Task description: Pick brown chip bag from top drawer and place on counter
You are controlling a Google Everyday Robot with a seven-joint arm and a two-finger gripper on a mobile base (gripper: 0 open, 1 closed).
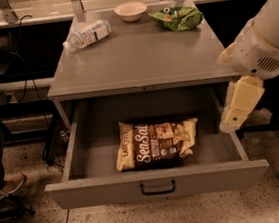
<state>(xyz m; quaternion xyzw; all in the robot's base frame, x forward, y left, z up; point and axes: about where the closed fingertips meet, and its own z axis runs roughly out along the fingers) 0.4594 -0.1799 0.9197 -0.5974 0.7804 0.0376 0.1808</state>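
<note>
The brown chip bag (155,143) lies flat in the open top drawer (157,183), near the middle, with its "Sea Salt" lettering facing up. The drawer is pulled fully out of the grey cabinet. The counter (138,53) is the cabinet's flat grey top. My arm comes in from the right edge. My gripper (240,105), a cream-coloured piece, hangs just above the drawer's right wall, to the right of the bag and apart from it. It holds nothing that I can see.
On the counter's back part lie a water bottle (86,35) on its side, a small white bowl (130,11) and a green chip bag (176,18). A person's foot (4,186) and cables are on the floor at left.
</note>
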